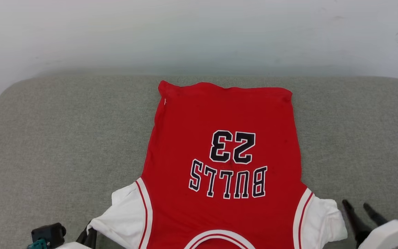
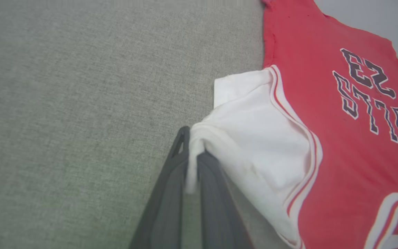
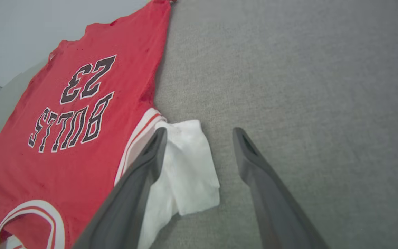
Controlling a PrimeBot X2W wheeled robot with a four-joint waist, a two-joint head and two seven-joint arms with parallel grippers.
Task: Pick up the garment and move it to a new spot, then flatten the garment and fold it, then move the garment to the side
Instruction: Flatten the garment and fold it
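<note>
Grey fabric cushion [image 1: 64,138], pale wall [image 1: 199,31] behind. Garment [image 1: 223,114]: flat, mid-cushion, print up. Left gripper [image 2: 193,145]: pinched on garment's white sleeve [image 2: 254,131]. Right gripper [image 3: 199,133]: spread wide at garment's opposite sleeve, gripping nothing.

The right hand [image 3: 199,133] has its two dark fingers [image 3: 140,180] spread wide, gripping nothing. One finger crosses the edge of the white sleeve [image 3: 188,173], and the other is over the bare grey fabric surface [image 3: 306,86]. The garment [image 3: 64,155] lies flat on that surface, red, with its black "BULLS 23" print facing up and a pale wall [image 3: 29,27] beyond its far hem.
</note>
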